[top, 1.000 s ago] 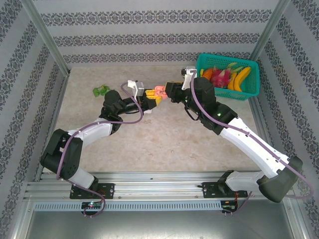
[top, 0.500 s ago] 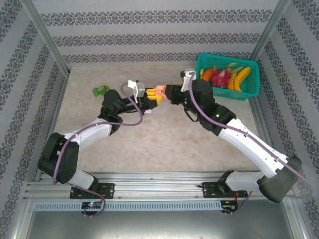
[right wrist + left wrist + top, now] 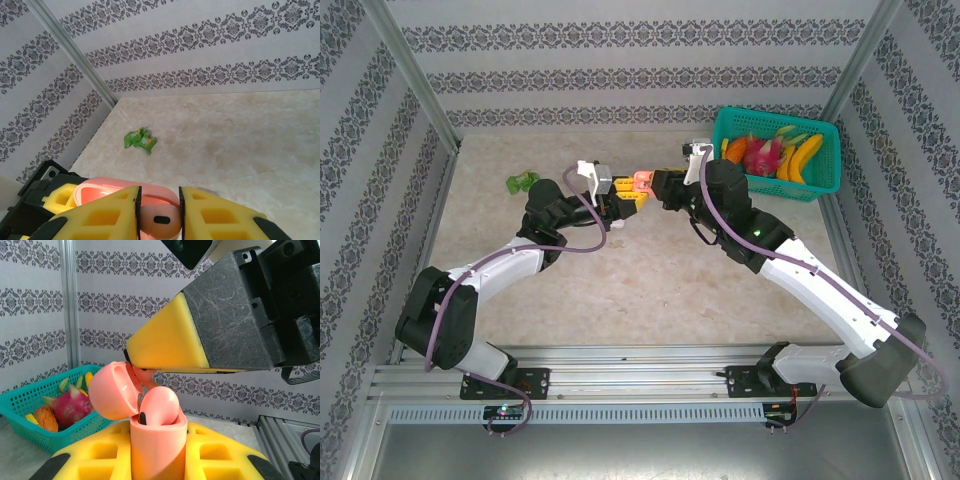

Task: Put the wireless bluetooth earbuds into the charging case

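Pink plastic is gripped from both sides. The left tool (image 3: 628, 197) is clamped tight on the pink charging case (image 3: 157, 445), held upright with its lid (image 3: 112, 390) swung open. The right tool (image 3: 159, 207) is narrowed onto a pink earbud (image 3: 159, 220) between its yellow pads.

From the left wrist view, the bud sits at the mouth of the case, directly below the right tool's fingers and just above the left tool's. It looks partly in but not seated. If it goes down tilted it could jam on the rim, or the push could twist the case in the left tool's grip. The right tool's finger hangs close over the lid and could knock it. Letting go too soon would drop the bud to the desk (image 3: 240, 140).
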Robot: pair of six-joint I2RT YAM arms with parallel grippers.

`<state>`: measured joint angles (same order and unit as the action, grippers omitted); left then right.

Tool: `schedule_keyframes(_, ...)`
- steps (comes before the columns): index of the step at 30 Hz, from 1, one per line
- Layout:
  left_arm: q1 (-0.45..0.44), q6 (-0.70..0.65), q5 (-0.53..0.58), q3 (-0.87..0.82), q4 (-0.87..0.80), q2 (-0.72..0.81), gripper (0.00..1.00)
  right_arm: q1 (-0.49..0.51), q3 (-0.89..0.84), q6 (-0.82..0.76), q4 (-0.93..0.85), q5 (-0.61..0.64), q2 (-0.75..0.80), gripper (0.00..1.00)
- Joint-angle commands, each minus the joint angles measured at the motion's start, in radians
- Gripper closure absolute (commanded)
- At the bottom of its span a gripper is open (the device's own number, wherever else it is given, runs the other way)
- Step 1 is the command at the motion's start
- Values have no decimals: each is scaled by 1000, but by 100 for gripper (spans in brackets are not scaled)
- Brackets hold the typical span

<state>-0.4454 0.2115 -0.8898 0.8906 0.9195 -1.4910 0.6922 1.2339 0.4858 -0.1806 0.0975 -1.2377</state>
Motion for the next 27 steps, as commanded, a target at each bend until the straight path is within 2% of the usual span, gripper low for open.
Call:
schedule_keyframes(1,-19,-23,-22,33,4,29,100,14,-11,-17,37,12,10,75)
schedule_keyframes(12,-20,17,5,32,47,22,100,24,-63,-26,102,19,15,76)
schedule_keyframes(20,-19,49,27,35,80,17,100,58,-121,-91,140,42,30,76)
schedule_keyframes(27,-20,52,38,39,79,10,100,91,-140,-143,159,8,30,76)
